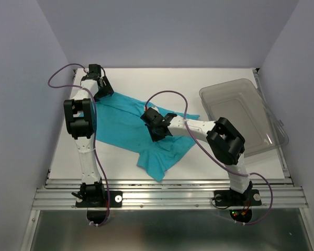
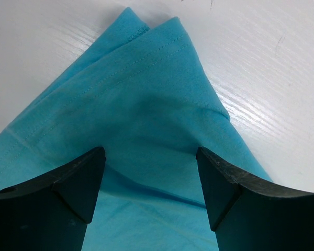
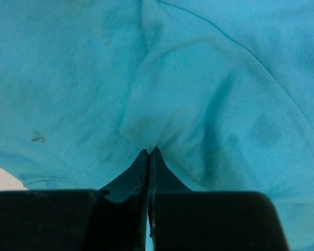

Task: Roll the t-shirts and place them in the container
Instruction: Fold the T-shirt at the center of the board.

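Observation:
The teal t-shirt (image 1: 125,128) lies spread and rumpled on the white table, from the far left towards the near middle. My left gripper (image 1: 105,94) is open over the shirt's far left corner. In the left wrist view its fingers straddle a low fold of the cloth (image 2: 146,94), with the left gripper (image 2: 150,154) just above it. My right gripper (image 1: 156,133) is at the middle of the shirt. In the right wrist view the right gripper (image 3: 149,150) is shut, with a bunched pinch of teal cloth (image 3: 225,78) at its tips.
A clear grey-tinted plastic bin (image 1: 240,112) stands at the right of the table, beside the shirt's right sleeve. Purple cables loop above both arms. Bare white table (image 1: 162,81) lies behind the shirt.

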